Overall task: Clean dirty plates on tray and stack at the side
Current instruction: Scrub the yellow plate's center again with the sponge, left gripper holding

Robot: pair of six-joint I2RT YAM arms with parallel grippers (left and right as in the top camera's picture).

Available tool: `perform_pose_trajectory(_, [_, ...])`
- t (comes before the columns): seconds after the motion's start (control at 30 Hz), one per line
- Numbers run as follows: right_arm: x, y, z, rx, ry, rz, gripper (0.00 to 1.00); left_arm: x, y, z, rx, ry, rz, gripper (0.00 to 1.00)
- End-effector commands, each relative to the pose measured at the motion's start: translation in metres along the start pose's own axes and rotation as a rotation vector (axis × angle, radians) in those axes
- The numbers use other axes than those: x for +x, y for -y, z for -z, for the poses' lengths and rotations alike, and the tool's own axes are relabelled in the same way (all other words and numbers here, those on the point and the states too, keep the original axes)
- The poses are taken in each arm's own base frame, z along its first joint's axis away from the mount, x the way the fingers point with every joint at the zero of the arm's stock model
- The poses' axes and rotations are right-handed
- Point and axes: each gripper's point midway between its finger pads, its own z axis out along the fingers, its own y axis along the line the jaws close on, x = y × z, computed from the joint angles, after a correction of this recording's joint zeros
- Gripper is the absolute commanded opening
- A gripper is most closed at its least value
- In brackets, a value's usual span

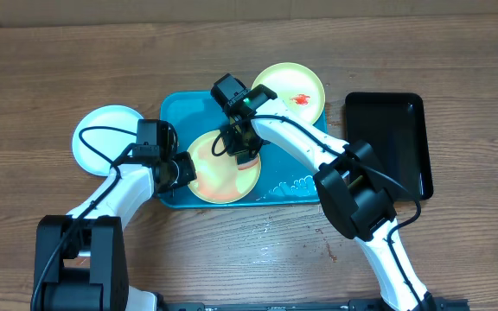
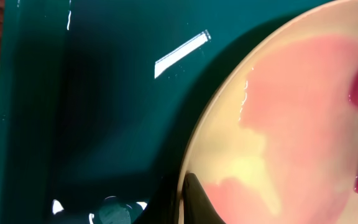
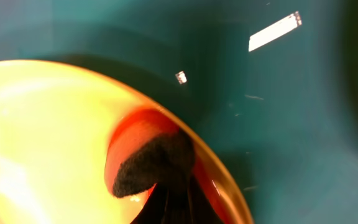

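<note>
My right claw is clamped tight on a dark sponge, which it presses onto the middle plate just inside the rim. That plate is cream, filmed with thin red, and lies in the turquoise tray. My left claw is closed too, pinching the same plate's left rim; one finger shows across the edge. A second cream plate, smeared red, overlaps the tray's far right corner. The white plate sits on the table just left of the tray. Foam lines the tray's near wall. A black tray lies to the right. The table is brown wood, with wet specks near its front.
</note>
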Motion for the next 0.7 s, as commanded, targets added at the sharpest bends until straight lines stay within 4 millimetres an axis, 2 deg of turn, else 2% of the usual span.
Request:
perform_pose_trajectory(0.0, [0.029,-0.025,-0.013,-0.129,-0.118,0.021,0.04,0.01,0.004,-0.009,-0.003,-0.033,-0.009,0.04])
perform_pose_trajectory(0.1, [0.04,-0.059,-0.005,-0.327,-0.162,0.125,0.04,0.009,0.004,-0.009,-0.002,-0.031,-0.009,0.04])
perform_pose_trajectory(0.17, [0.044,-0.073,0.0,-0.403,-0.175,0.153,0.04,0.009,0.004,-0.009,-0.002,-0.031,-0.01,0.04])
perform_pose_trajectory(0.4, [0.047,-0.08,0.002,-0.438,-0.184,0.176,0.04,0.01,0.004,-0.009,0.0,-0.032,-0.014,0.04])
perform_pose_trajectory(0.43, [0.047,-0.075,0.001,-0.417,-0.182,0.179,0.04,0.01,0.004,-0.009,0.0,-0.032,-0.014,0.04])
perform_pose_trajectory(0.67, [0.041,-0.008,-0.012,-0.071,-0.161,0.176,0.04,0.01,0.004,-0.009,-0.001,-0.035,-0.02,0.04])
